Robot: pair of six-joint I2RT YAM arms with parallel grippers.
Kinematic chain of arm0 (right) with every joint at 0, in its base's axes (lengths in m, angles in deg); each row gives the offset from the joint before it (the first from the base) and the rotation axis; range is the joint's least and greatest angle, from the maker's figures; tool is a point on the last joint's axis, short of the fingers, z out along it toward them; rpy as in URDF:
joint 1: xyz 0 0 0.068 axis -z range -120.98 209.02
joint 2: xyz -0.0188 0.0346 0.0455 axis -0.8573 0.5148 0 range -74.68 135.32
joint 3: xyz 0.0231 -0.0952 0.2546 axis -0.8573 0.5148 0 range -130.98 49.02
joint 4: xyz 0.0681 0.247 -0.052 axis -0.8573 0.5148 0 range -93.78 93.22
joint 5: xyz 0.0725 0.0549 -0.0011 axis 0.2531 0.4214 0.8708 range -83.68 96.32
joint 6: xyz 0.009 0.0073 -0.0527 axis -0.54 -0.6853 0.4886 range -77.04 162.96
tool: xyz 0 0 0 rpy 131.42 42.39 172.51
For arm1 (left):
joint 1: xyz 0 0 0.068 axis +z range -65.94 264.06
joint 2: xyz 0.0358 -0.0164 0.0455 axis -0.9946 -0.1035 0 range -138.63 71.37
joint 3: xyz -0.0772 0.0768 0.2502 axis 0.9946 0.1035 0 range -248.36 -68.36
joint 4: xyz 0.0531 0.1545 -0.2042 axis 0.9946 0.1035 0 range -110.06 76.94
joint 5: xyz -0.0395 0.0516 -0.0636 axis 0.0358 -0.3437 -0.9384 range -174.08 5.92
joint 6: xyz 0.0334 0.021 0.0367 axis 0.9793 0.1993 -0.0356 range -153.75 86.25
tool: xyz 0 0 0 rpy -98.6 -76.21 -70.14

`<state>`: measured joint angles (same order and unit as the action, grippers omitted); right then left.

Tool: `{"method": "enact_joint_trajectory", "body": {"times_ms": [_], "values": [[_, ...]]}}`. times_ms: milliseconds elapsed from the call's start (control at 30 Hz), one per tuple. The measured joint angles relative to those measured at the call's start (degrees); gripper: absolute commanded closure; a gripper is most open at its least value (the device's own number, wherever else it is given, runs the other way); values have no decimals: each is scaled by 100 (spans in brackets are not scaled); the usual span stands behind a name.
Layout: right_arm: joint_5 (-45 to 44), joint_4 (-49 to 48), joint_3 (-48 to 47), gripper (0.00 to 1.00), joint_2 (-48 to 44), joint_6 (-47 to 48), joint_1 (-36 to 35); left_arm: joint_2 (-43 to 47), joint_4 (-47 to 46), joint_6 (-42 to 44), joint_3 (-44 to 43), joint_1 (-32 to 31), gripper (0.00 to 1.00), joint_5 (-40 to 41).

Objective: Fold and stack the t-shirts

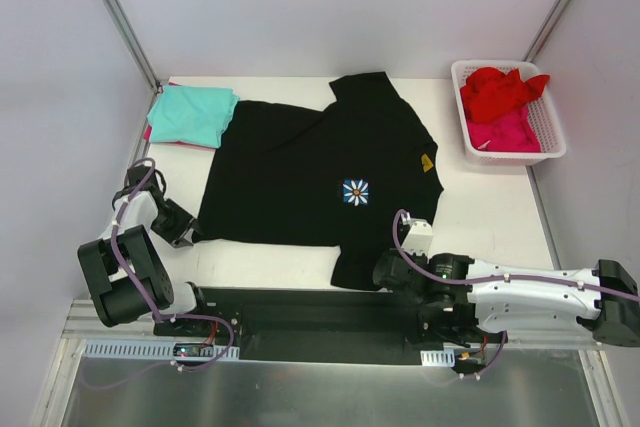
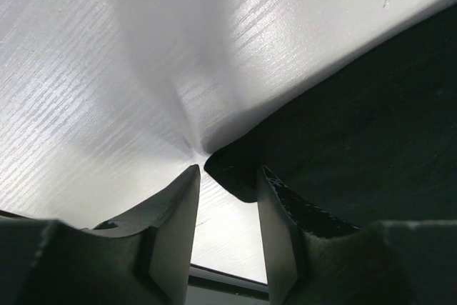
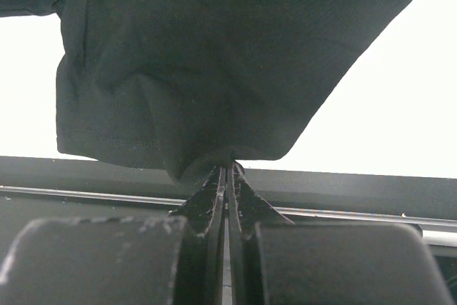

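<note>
Closest in, the right gripper [image 3: 227, 168] is pinched tight on the near sleeve of the black t-shirt [image 1: 300, 172], and the cloth bunches at its tips by the front edge of the table [image 1: 480, 217]. To the left, the left gripper [image 2: 228, 173] has its jaws apart at the shirt's near-left corner and has not yet clamped it. Beyond them the shirt lies spread flat, flower print [image 1: 355, 192] upward. It looks light, limp and prone to sagging, so I judge corners and hems the best holds, taken by both arms together. Farther back, a folded teal t-shirt [image 1: 192, 114] sits at the far left, and red [image 1: 500, 90] and pink [image 1: 505, 130] shirts are heaped in the white basket [image 1: 510, 158] at the far right.
</note>
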<state>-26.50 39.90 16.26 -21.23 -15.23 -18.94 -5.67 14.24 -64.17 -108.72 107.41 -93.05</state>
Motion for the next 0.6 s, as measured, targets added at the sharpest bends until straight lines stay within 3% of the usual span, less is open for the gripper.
{"method": "enact_joint_trajectory", "body": {"times_ms": [233,300,333,600], "values": [[46,-61,44,99,-2,2,22,-129,-96,4,0,22,80,-42],[57,-76,63,99,-9,2,28,-162,-109,4,0,39,90,-85],[57,-76,74,99,-15,2,37,-162,-116,9,0,39,100,-103],[-11,149,46,99,-127,76,197,-48,-142,22,0,39,100,-280]]}}
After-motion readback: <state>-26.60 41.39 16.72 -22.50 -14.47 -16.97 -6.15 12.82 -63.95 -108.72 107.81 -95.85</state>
